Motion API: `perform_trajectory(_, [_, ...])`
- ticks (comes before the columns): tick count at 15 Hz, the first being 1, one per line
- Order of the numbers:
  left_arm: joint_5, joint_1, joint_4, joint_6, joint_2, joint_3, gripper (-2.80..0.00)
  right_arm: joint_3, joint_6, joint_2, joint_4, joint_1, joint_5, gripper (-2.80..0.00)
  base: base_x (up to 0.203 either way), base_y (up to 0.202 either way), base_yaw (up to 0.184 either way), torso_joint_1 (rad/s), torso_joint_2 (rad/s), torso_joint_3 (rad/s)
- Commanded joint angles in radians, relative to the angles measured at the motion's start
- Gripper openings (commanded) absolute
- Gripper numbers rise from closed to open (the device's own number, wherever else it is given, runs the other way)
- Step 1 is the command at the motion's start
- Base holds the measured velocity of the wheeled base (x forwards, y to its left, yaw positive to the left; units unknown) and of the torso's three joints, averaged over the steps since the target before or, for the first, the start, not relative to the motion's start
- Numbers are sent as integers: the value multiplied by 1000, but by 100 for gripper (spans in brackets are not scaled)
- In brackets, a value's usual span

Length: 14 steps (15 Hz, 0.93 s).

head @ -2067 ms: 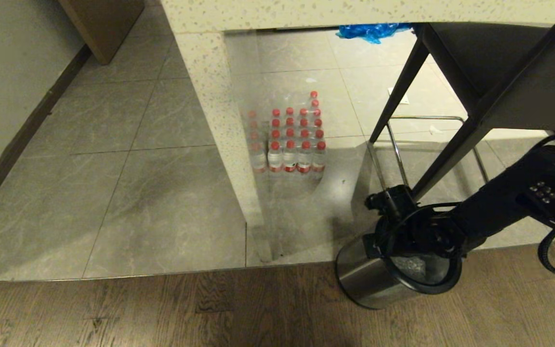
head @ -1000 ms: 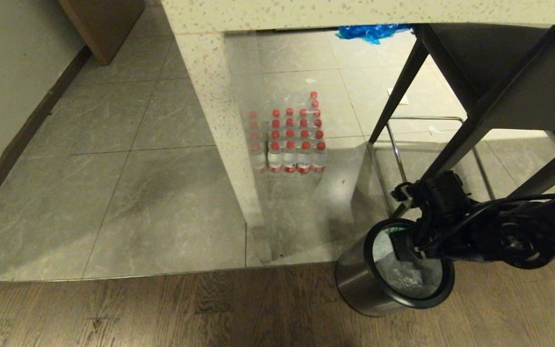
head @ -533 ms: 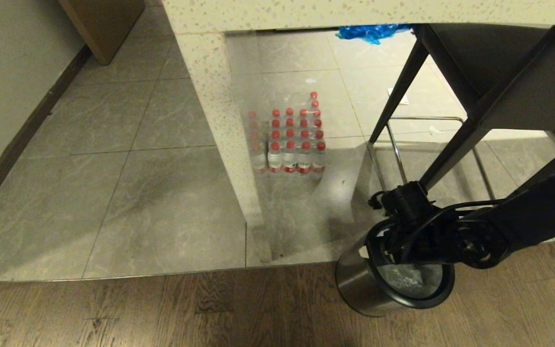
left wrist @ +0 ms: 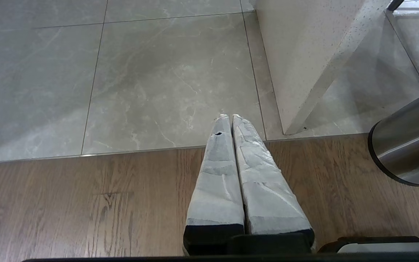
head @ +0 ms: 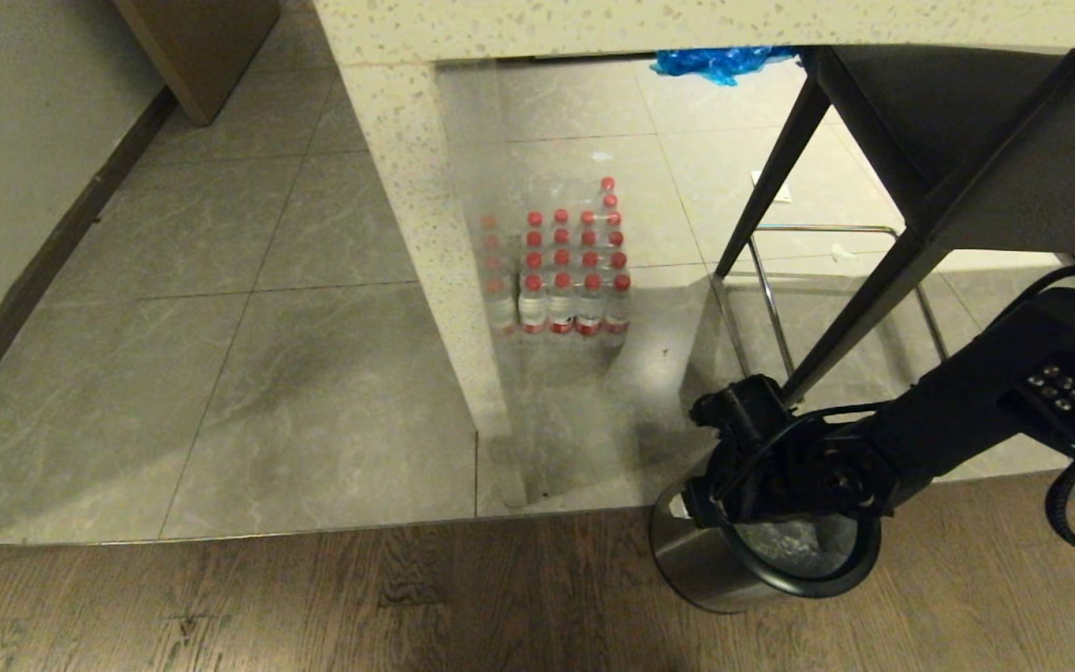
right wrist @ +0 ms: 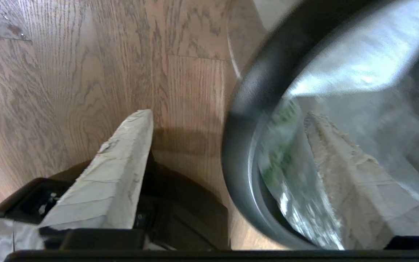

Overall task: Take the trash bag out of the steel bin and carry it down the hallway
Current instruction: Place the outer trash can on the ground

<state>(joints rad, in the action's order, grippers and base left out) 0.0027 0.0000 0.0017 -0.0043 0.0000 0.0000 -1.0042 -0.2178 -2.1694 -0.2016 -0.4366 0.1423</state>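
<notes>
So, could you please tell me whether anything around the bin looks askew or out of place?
No: the steel bin stands upright, and the open right pincer straddles its black rim, one finger inside against the trash bag.

The left gripper (left wrist: 231, 120), its taped fingers (left wrist: 216, 182) pressed together, hangs over a wooden floor (left wrist: 86, 203) near its seam with grey marbled tiles (left wrist: 158, 72). Beside it stand a speckled pillar (left wrist: 304, 54) and the steel bin (left wrist: 409, 145).
</notes>
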Motion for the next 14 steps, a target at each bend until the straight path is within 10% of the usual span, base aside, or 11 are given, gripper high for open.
perform_trajectory(1, [0, 0, 0, 0, 0, 2, -280, -20, -1, -49, -1, -1, 0, 0, 0, 0, 0, 0, 0, 0])
perform_trajectory(9, [0, 0, 0, 0, 1, 2, -280, -82, 1, -124, -14, 1, 6, 0, 0, 0, 0, 0, 0, 0])
perform_trajectory(10, [0, 0, 0, 0, 1, 2, -280, -76, 1, -124, -41, 0, 5, -280, 0, 0, 0, 0, 0, 0])
perform_trajectory(14, [0, 0, 0, 0, 1, 1, -280, -78, 12, -135, -56, -1, 21, -280, 0, 0, 0, 0, 0, 0])
